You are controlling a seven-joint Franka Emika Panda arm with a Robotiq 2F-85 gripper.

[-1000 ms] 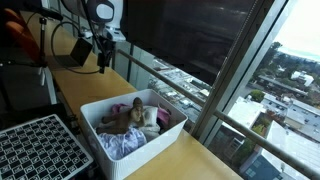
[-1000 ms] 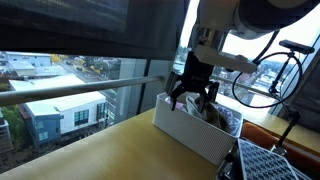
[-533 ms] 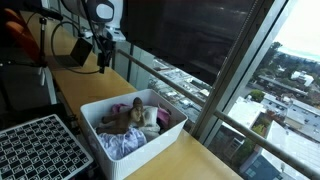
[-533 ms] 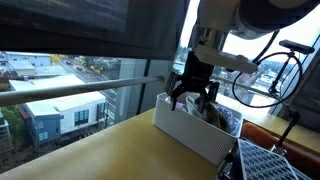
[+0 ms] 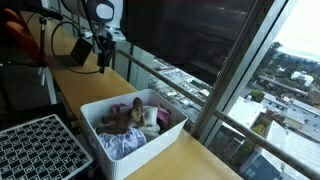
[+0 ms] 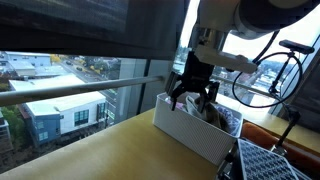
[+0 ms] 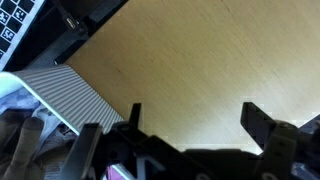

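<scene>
My gripper (image 5: pixel 101 64) hangs open and empty above the wooden table, beyond the far end of a white ribbed bin (image 5: pixel 160 137). In an exterior view the gripper (image 6: pixel 193 100) only seems to hover just over the bin's (image 6: pixel 190 134) rim. The bin holds a heap of soft things: a brown plush toy (image 5: pixel 123 118), purple-white cloth (image 5: pixel 122 145) and a white piece (image 5: pixel 149 117). In the wrist view the two dark fingers (image 7: pixel 195 112) stand wide apart over bare wood, with the bin's ribbed wall (image 7: pixel 70 95) at the left.
A black-and-white checkered board (image 5: pixel 38 148) lies beside the bin, also seen at an exterior view's corner (image 6: pixel 270 163). A window railing (image 5: pixel 190 95) and glass run along the table's edge. A corner of the board and cables (image 5: pixel 55 40) lie behind.
</scene>
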